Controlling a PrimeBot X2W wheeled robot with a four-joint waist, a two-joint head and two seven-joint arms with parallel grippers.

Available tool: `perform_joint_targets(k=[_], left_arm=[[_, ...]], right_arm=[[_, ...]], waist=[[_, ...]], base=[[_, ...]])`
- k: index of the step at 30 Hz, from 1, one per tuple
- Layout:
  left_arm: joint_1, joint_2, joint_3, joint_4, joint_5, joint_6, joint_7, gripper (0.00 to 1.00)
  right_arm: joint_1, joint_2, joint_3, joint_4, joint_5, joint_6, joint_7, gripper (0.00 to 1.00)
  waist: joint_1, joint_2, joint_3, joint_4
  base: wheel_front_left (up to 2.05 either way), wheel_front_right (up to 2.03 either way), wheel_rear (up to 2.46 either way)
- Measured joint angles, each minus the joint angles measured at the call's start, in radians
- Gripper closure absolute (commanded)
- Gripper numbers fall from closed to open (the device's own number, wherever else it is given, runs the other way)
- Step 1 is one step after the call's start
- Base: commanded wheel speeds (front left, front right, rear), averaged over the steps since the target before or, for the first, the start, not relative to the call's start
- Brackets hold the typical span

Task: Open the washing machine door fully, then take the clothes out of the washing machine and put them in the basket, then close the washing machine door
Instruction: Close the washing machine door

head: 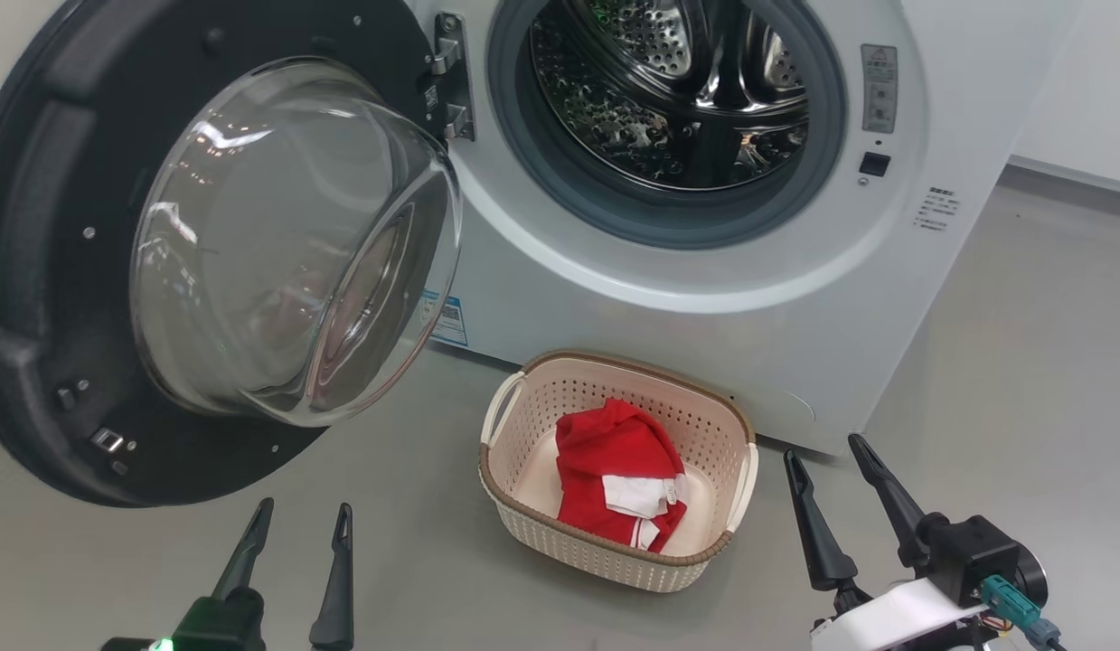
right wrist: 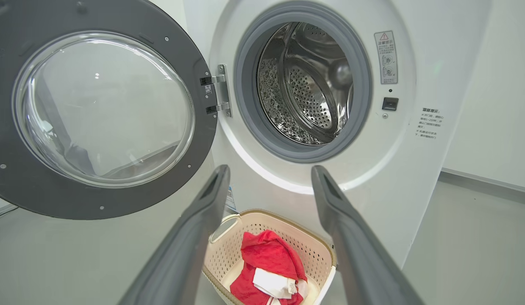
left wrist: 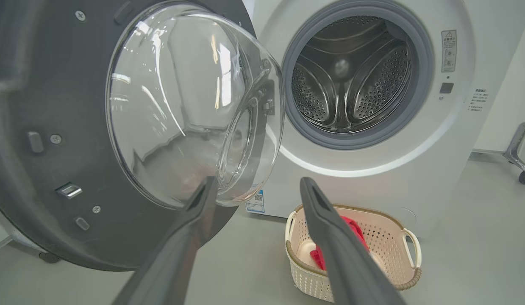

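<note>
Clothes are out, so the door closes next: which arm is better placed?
Left. The left tool sits open just below the washing machine door; the right tool is past the basket.

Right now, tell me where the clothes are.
In the head view, the clothes lie inside the basket on the floor at lower centre, just before the washing machine and right of its open door.

The washing machine (head: 668,307) is white, with a grey seal (head: 704,224), a silver perforated drum (head: 668,90) and a blue sticker (head: 447,321). The washing machine door (head: 35,271) has a black rim around clear glass. The cream basket (head: 605,547) is perforated and brown-rimmed. The clothes (head: 614,448) are red with white patches.
</note>
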Motion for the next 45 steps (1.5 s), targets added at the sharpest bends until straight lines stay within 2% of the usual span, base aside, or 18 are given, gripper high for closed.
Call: perform_joint_targets(k=[7,18,19,21,22,30,38,41,45], left_arm=[[0.001,0.003,0.023,-0.002,0.000,0.003,0.000,0.00],[0.001,0.006,0.024,-0.007,0.000,0.003,-0.001,0.00],[0.001,0.007,0.024,-0.009,0.000,0.004,-0.001,0.05],[0.001,0.006,0.024,-0.012,-0.001,0.004,-0.003,0.96],[0.001,0.006,0.024,-0.015,-0.001,0.004,-0.003,1.00],[0.002,0.007,0.022,-0.027,-0.002,0.003,-0.011,1.00],[0.001,0.008,0.023,-0.071,-0.039,-0.022,-0.029,1.00],[0.000,-0.001,0.025,-0.099,-0.114,-0.047,-0.036,1.00],[-0.003,-0.029,0.035,-0.163,-0.324,-0.097,-0.044,1.00]], right_arm=[[0.000,0.001,0.024,0.008,0.000,0.001,0.000,0.00],[0.000,0.001,0.029,0.014,0.000,0.001,0.000,0.00],[0.000,0.001,0.029,0.015,0.000,0.001,0.000,0.00],[0.000,0.001,0.029,0.015,0.000,0.001,0.000,0.00],[0.000,0.001,0.029,0.015,0.000,0.001,0.000,0.00],[0.000,0.001,0.029,0.016,0.000,0.001,0.000,0.00],[0.000,0.001,0.029,0.017,0.000,0.001,0.000,0.00],[0.000,0.001,0.029,0.018,0.000,0.001,0.000,0.00],[0.000,0.001,0.027,0.017,0.000,0.001,0.000,0.00]], waist=[[0.0000,0.0000,-0.007,0.039],[0.0000,0.0000,-0.009,0.042],[0.0000,0.0000,-0.008,0.042],[0.0000,0.0000,-0.008,0.041],[0.0000,0.0000,-0.008,0.041],[0.0000,0.0000,-0.009,0.038],[0.0000,0.0000,-0.008,0.039],[0.0000,0.0000,-0.008,0.041],[0.0000,0.0000,-0.005,0.045]], base=[[0.00,0.00,0.00],[0.00,0.00,0.00],[0.00,0.00,0.00],[0.00,0.00,0.00],[0.00,0.00,0.00],[0.00,0.00,0.00],[0.00,0.00,0.00],[0.00,0.00,0.00],[0.00,0.00,0.00]])
